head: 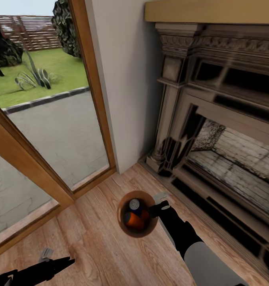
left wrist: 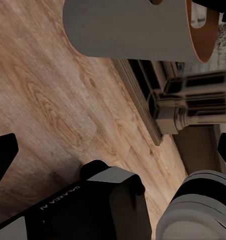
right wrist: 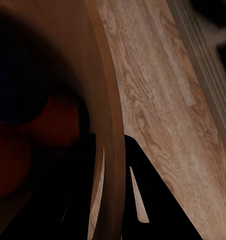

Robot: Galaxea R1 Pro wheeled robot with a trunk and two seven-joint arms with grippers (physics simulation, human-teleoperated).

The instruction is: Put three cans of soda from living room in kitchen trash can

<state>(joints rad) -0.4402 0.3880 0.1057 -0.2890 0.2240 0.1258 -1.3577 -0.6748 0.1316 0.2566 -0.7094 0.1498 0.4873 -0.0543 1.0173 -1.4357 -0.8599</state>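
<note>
The trash can (head: 120, 216), a small round copper-brown bin, hangs above the light wood floor by the fireplace. My right gripper (head: 154, 209) is shut on its right rim. Inside lie the cans of soda: a dark blue one with a silvery top (head: 134, 205) and orange ones (head: 133, 221) beside it. The right wrist view shows the bin's rim (right wrist: 110, 100) pinched between my fingers (right wrist: 143, 195), with orange cans (right wrist: 58, 125) dim inside. My left gripper (head: 57, 260) stays low at the left, open and empty. In the left wrist view the bin's outer wall (left wrist: 128, 30) hangs above the floor.
A carved dark fireplace surround (head: 182, 119) with a brick hearth (head: 237, 174) stands at the right. A pale wall (head: 126, 79) and a wood-framed glass door (head: 51, 131) onto a yard are ahead and left. Wood floor (head: 98, 246) spreads below.
</note>
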